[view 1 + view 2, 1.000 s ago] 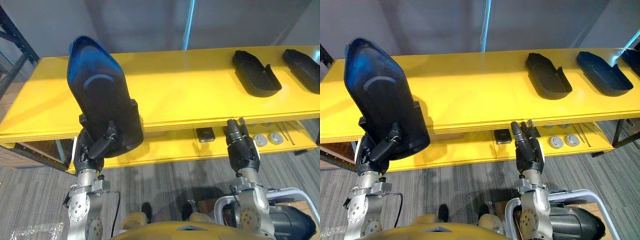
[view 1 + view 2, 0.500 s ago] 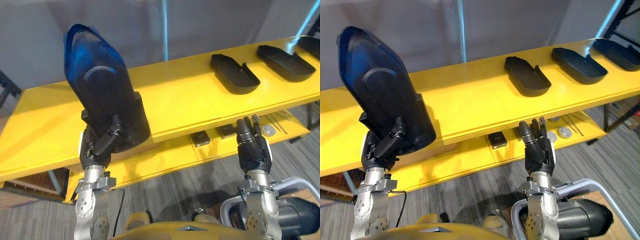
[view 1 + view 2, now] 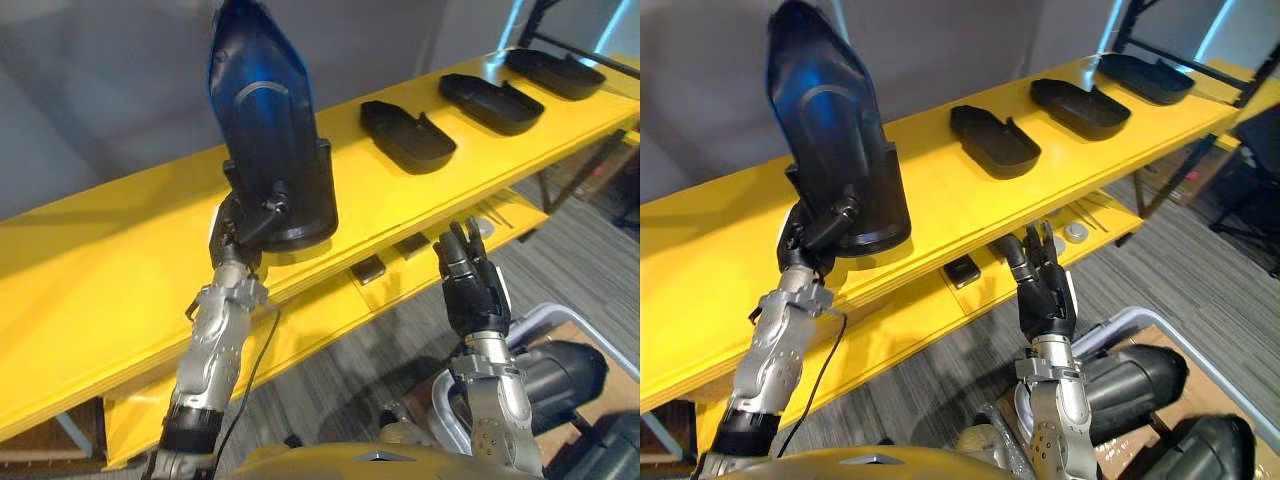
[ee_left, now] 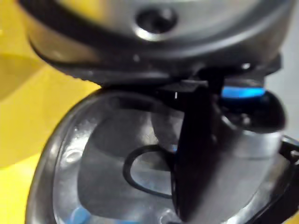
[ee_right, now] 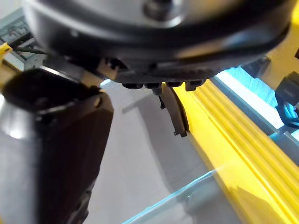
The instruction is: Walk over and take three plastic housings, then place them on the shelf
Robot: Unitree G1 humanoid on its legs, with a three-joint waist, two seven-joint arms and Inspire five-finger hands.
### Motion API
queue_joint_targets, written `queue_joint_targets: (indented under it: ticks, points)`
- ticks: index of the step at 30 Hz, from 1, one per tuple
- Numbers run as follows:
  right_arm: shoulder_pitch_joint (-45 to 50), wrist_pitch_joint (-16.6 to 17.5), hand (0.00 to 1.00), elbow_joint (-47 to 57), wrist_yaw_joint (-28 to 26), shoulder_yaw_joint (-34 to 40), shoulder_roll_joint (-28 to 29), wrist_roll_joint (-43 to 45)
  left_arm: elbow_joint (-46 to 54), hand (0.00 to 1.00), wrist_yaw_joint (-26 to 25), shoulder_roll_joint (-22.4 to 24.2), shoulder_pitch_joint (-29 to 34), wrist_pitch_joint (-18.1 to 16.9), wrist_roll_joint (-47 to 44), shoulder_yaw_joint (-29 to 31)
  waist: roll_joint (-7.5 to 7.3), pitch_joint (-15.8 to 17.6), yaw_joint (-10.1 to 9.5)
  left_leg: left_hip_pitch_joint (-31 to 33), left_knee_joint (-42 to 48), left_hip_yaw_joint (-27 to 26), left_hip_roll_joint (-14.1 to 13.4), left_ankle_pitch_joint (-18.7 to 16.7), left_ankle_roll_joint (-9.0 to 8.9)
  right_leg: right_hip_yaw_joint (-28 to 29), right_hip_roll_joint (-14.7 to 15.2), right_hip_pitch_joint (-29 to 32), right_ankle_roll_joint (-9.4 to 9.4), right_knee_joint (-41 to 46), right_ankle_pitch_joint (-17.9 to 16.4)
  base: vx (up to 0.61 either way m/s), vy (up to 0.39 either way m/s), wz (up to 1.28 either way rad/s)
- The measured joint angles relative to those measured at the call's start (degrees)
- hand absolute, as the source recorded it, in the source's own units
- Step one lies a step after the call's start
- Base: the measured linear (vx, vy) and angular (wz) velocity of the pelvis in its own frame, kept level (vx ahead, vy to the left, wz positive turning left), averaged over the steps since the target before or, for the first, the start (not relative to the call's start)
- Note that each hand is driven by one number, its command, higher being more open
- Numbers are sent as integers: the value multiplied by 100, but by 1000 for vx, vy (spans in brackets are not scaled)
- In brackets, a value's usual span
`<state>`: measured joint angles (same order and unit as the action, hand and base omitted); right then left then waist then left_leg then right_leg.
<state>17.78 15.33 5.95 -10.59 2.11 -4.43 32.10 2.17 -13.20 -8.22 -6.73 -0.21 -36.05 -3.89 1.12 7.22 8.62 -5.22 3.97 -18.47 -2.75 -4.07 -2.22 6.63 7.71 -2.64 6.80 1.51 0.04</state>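
My left hand [image 3: 243,224] is shut on a dark plastic housing [image 3: 264,130] with a blue sheen, held upright with its lower end over the front part of the yellow shelf top [image 3: 120,250]. The left wrist view looks into the housing's hollow side [image 4: 112,172] past my thumb [image 4: 194,154]. Three more dark housings lie hollow side up along the shelf: a near one [image 3: 405,135], a middle one [image 3: 490,100] and a far one [image 3: 555,72]. My right hand [image 3: 470,290] stands open, fingers pointing forward, in front of the shelf's edge and below it.
The lower yellow shelf [image 3: 330,310] carries small dark blocks [image 3: 368,268] and round grey parts [image 3: 1075,231]. A dark rack frame [image 3: 1180,50] stands past the shelf's far end. Dark rounded objects in a white-framed holder [image 3: 560,370] sit on the grey carpet at lower right.
The camera has swung, so the shelf now runs diagonally. My left arm has reached forward, carrying the housing from in front of the shelf to over its top. The right hand stays open.
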Motion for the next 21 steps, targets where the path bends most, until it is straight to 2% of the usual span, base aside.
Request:
queue_joint_targets:
  ticks: [8, 13, 16, 21]
  points:
    - [5, -40, 100, -17, -170, -392, -136, -12, -2554, 0, -1384, -231, -1688, 59, -58, 324, -89, -62, 361, -105, -258, -320, 7, 103, -18, 314, -34, 150, 8, -151, 171, -64, -18, -22]
    - [55, -115, 100, -103, -183, -626, -185, -22, -3135, 0, -1842, -492, -2270, 52, -227, 441, -186, -118, 468, -128, -430, -362, -5, 216, -46, 345, -73, 171, -14, -211, 211, -9, -35, -6]
    - [84, -132, 100, -121, -161, -711, -185, -25, -3281, 0, -2124, -647, -2325, 54, -260, 516, -229, -141, 591, -128, -461, -391, -10, 218, -49, 363, -71, 175, -17, -255, 231, 2, -28, -4]
    - [256, -247, 100, -153, -146, -731, -185, -41, -3436, 0, -2526, -644, -2528, 151, -285, 661, -244, -140, 620, -158, -494, -439, -11, 220, -51, 405, -62, 180, -16, -254, 233, -13, -17, -3]
